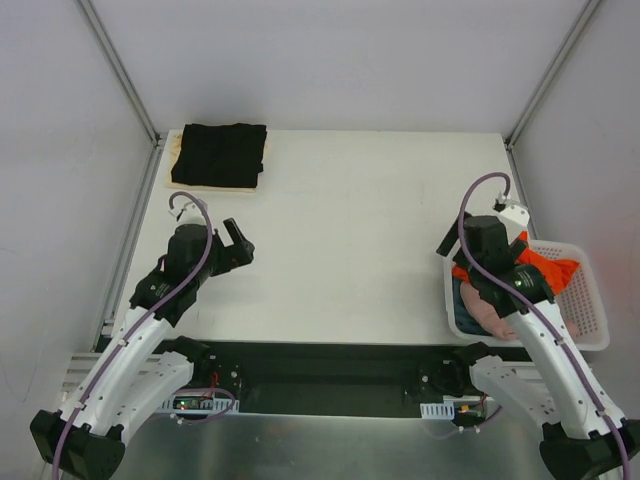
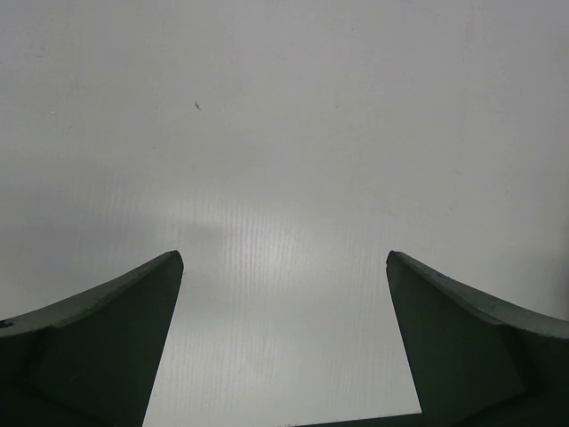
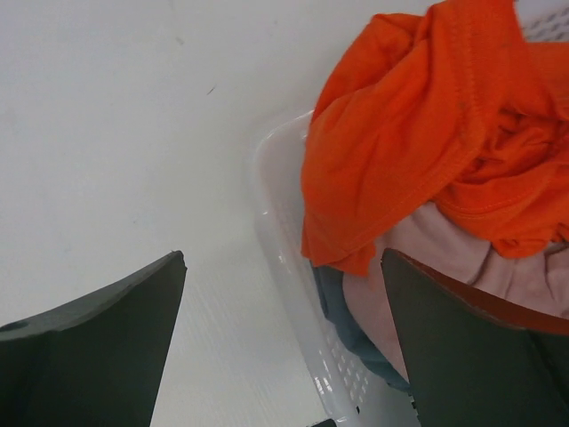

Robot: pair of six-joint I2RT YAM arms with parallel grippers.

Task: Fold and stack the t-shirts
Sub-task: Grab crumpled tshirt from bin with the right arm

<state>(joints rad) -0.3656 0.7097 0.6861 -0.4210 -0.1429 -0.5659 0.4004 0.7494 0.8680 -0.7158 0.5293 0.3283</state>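
A folded black t-shirt (image 1: 222,153) lies on a folded cream one (image 1: 174,180) at the table's far left corner. A crumpled orange-red t-shirt (image 1: 548,268) tops a pile in the white basket (image 1: 590,330) at the right, above a pink one (image 1: 492,318) and a dark blue one (image 1: 462,297). My right gripper (image 1: 455,240) is open, over the basket's left rim; its view shows the orange-red shirt (image 3: 418,124), the pink shirt (image 3: 418,258), the blue shirt (image 3: 342,311) and the rim (image 3: 284,258) between its fingers (image 3: 116,338). My left gripper (image 1: 238,243) is open and empty over bare table (image 2: 284,160).
Metal frame posts (image 1: 120,70) rise at the table's back corners. The basket stands at the right edge of the table, near the front. A black strip (image 1: 330,360) runs along the table's near edge between the arm bases.
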